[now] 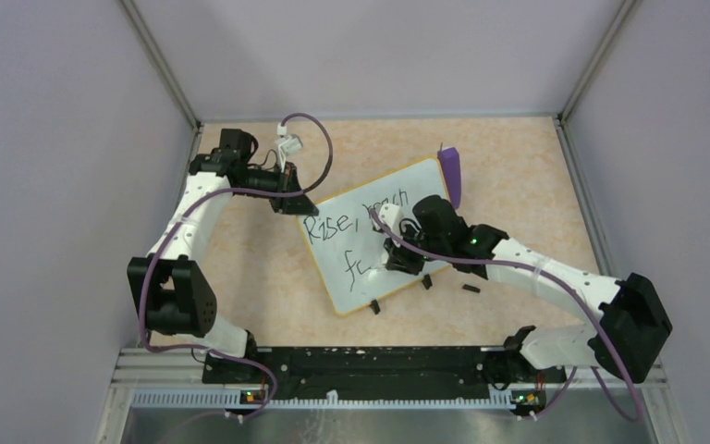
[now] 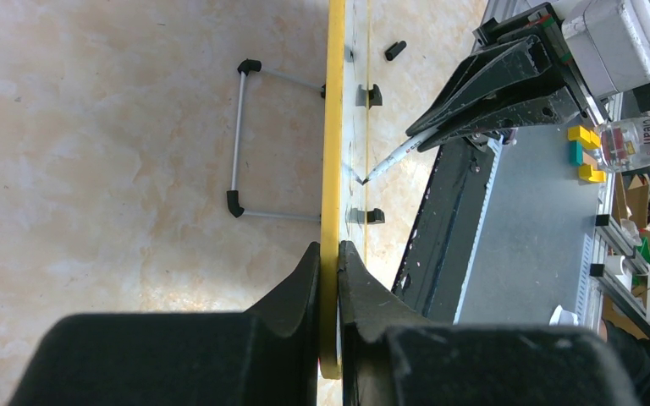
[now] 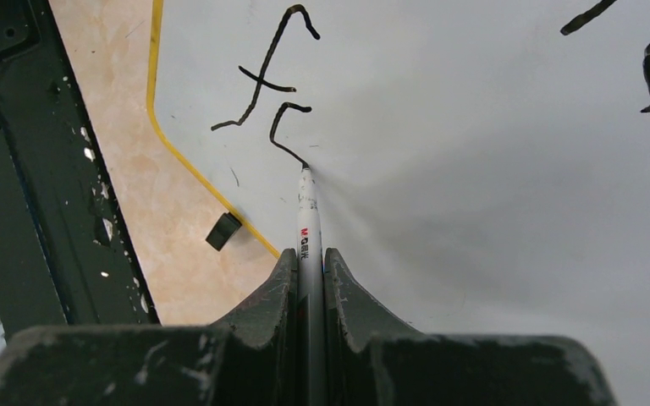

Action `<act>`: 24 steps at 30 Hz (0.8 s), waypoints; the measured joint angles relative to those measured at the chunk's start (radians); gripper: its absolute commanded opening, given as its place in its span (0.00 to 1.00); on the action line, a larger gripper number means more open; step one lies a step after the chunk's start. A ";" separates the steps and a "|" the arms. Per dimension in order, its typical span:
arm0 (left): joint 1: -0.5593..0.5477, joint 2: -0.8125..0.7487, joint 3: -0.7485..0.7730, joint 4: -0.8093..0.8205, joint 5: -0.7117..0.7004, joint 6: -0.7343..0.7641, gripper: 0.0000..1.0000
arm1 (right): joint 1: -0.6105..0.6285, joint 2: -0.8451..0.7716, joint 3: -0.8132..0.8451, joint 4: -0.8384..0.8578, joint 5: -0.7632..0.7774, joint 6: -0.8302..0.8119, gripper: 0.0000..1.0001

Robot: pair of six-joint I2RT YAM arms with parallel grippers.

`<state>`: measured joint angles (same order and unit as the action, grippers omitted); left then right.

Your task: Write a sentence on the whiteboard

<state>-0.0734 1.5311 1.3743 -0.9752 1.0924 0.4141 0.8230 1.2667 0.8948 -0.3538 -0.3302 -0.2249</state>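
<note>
1. While the marker (image 3: 306, 203) tip touches the whiteboard (image 1: 347, 291) at the second letter of the lower line, light, even pressure and short strokes would, I judge, suit the sentence (image 1: 333, 227) best.
2. The right gripper (image 3: 309, 255) pinches the marker, its arm reaching in over the whiteboard's near edge.
3. The left gripper (image 2: 330, 252) pinches the whiteboard's far-left rim and steadies it, its arm bent round the whiteboard's left side.
4. The whiteboard stands tilted on the table (image 1: 259, 277).

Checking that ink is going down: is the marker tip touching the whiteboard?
Touching. The right wrist view shows the marker tip meeting the whiteboard at the end of a black stroke.
</note>
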 measured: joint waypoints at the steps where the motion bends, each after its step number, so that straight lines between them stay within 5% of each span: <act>1: 0.000 0.000 0.000 0.000 0.000 0.000 0.00 | -0.002 -0.002 0.000 -0.003 0.002 -0.002 0.00; 24: 0.002 0.005 0.000 0.001 0.000 0.000 0.00 | -0.006 0.038 0.076 -0.005 -0.006 0.009 0.00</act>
<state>-0.0715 1.5356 1.3743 -0.9745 1.0927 0.4141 0.8169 1.3048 0.9707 -0.3592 -0.3363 -0.2161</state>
